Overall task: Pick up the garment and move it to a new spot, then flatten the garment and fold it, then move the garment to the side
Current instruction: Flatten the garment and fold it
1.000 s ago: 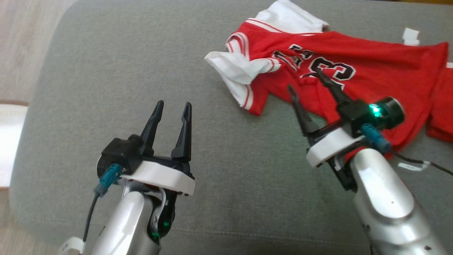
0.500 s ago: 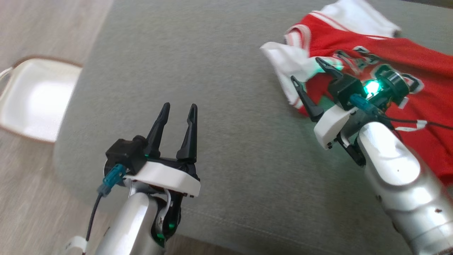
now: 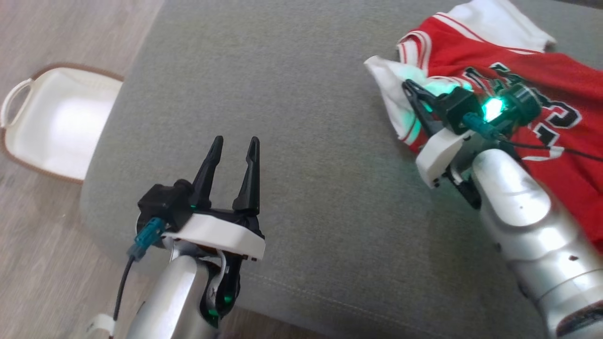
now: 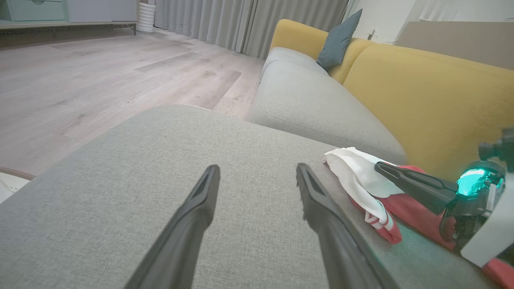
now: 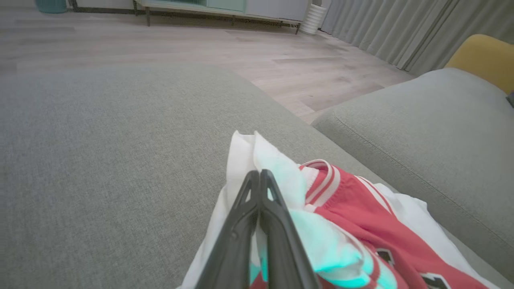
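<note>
At two o'clock the right pincer (image 3: 410, 88) is shut on the white sleeve of the shirt (image 3: 476, 52), the left pincer (image 3: 234, 141) gapes empty at seven; moving, flattening, folding all remain.

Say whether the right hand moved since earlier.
Yes. Against the red jersey T-shirt, the right hand went leftward, from its dark number onto its white sleeve.
</note>
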Controlling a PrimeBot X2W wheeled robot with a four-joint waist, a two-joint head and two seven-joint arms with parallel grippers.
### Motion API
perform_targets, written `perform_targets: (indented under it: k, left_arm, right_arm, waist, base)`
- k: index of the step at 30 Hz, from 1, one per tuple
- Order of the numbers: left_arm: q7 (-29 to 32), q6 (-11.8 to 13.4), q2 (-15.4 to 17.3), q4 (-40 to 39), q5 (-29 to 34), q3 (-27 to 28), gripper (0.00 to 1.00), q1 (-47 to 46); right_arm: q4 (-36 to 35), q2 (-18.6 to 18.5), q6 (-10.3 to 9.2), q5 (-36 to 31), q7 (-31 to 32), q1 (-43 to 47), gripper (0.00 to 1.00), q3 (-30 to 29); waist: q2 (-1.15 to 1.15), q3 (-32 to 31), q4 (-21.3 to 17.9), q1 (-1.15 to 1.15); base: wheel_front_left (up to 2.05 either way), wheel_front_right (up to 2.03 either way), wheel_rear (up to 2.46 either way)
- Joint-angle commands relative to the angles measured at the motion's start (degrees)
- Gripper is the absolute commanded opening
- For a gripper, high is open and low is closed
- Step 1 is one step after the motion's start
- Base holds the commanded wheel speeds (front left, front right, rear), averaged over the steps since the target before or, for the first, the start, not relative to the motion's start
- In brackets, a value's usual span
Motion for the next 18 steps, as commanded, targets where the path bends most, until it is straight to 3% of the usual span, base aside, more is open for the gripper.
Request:
perform_targets:
  k: [1,9,17,18]
  left_arm:
    - [-0.3,0.0,0.5,-2.1,0.2,1.9,1.00,-2.0]
    - [-0.3,-0.4,0.5,-1.7,1.3,2.7,1.00,-1.7]
    - [-0.3,-0.6,0.5,-1.4,2.4,4.2,1.00,-0.3]
    - [-0.3,-0.6,0.5,-1.4,2.5,4.3,1.00,-0.1]
  right_arm:
    - [-1.6,1.8,0.20,0.8,-1.2,-1.2,0.00,0.5]
    - [-4.8,5.5,0.20,3.5,-3.6,1.2,0.00,2.8]
    - [-12.4,8.0,0.20,8.6,-0.7,9.3,0.00,11.4]
    - [-13.1,8.1,0.20,9.2,-0.2,10.3,0.22,12.2]
  waist:
    - [0.00,-0.4,-0.9,0.00]
    - [0.00,-2.4,-4.1,0.00]
    - [0.00,-5.0,-6.2,0.00]
    - [0.00,-5.3,-6.6,0.00]
  base:
    - [0.00,0.00,0.00]
    - [0.00,0.00,0.00]
    - [0.00,0.00,0.00]
    - [0.00,0.00,0.00]
